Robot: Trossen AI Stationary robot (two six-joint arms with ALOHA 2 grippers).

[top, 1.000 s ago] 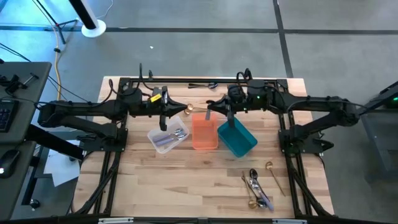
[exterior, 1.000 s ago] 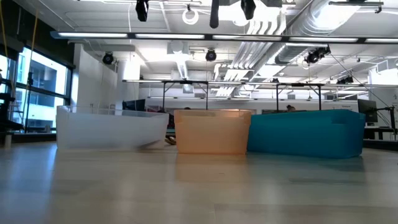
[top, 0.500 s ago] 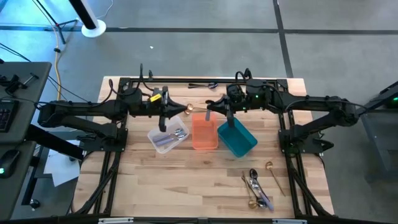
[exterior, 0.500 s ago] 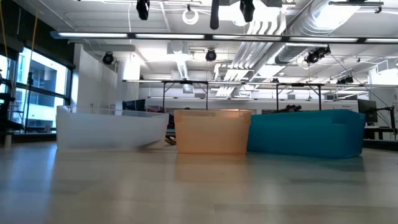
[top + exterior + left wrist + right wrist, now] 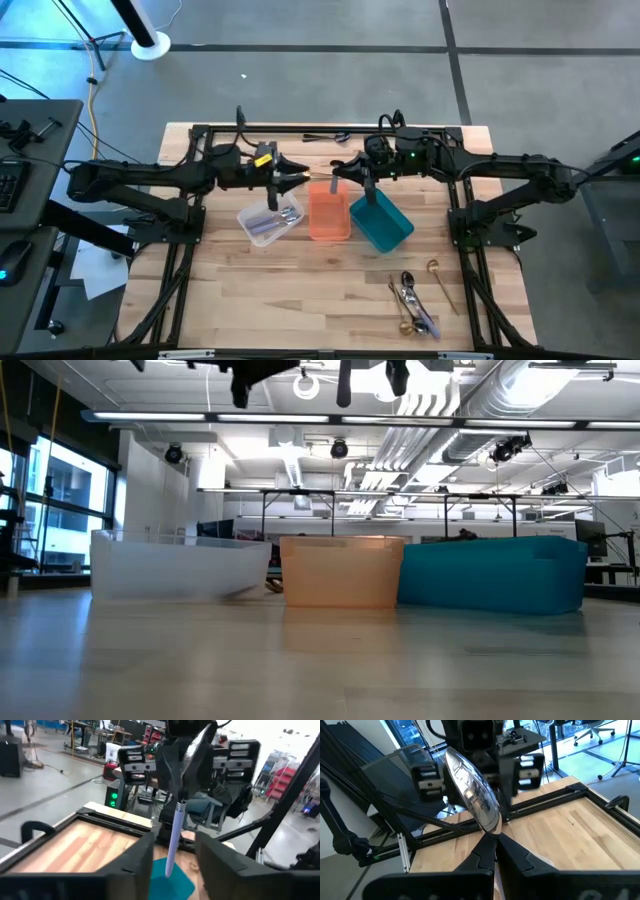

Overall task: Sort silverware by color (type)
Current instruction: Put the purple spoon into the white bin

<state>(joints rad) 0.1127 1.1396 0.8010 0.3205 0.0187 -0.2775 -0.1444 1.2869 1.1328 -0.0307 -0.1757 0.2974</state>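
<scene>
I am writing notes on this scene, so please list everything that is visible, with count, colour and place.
clear bin: one, mid-table, holds a few silver pieces
orange bin: one, beside the clear bin
teal bin: one, beside the orange bin
spoon: one, silver, in the air between the arms
pile: several pieces, silver and gold, near edge, right side
gold spoon: one, beside the pile
dark pieces: count unclear, far edge
table: one, wood
left gripper: open, at the spoon's handle
right gripper: shut on the spoon
</scene>
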